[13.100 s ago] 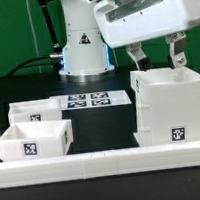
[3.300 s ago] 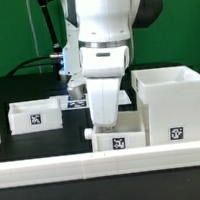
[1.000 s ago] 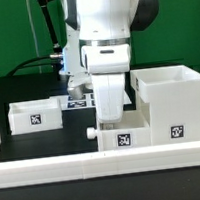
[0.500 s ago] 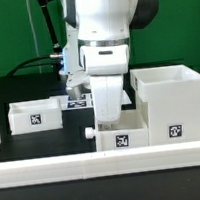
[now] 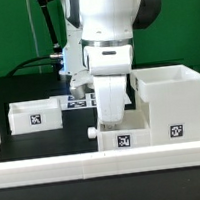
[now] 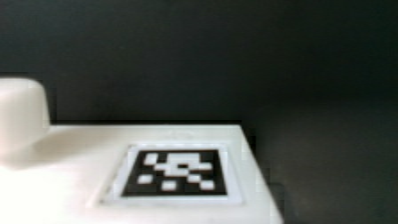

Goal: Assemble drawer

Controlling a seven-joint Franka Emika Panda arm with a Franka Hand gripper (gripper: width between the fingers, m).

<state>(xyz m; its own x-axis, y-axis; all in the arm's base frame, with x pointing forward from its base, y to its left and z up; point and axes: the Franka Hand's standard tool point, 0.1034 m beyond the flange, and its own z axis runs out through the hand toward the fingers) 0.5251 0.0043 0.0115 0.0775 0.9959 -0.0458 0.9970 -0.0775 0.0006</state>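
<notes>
gripper [image 5: 110, 119]: is hanging straight down from the white arm [image 5: 105, 27], with its lower end dipping into the tray below. The hand body and the tray wall are hiding the fingertips, so I cannot tell whether the jaws are apart, together or clamped.
knobbed tray [image 5: 122, 138]: is sitting directly under the gripper on the black table [image 5: 63, 142], open side up. Its long axis is running across the exterior view.
knob [image 5: 92, 132]: is sticking out of the tray's end towards the exterior view's left, away from the casing, just beside and below the gripper.
tray tag [image 5: 123, 141]: is facing the exterior camera, on the wall below the gripper.
casing [image 5: 174, 105]: is standing upright just beside the gripper on the exterior view's right, taller than the tray, with its open face pointing up. Whether it is touching the tray I cannot tell.
second tray [image 5: 34, 115]: is resting well apart from the gripper on the exterior view's left, open side up, showing its tag to the camera.
marker board [image 5: 83, 101]: is lying flat behind the gripper, partly hidden by the arm.
border wall [image 5: 106, 166]: is running across in front of the gripper, nearest the camera.
wrist view: is showing, blurred, a tagged white face [image 6: 175, 170] against the dark table. A white rounded form [image 6: 22, 120] is beside it, and I cannot tell whether it is the knob or a finger.
</notes>
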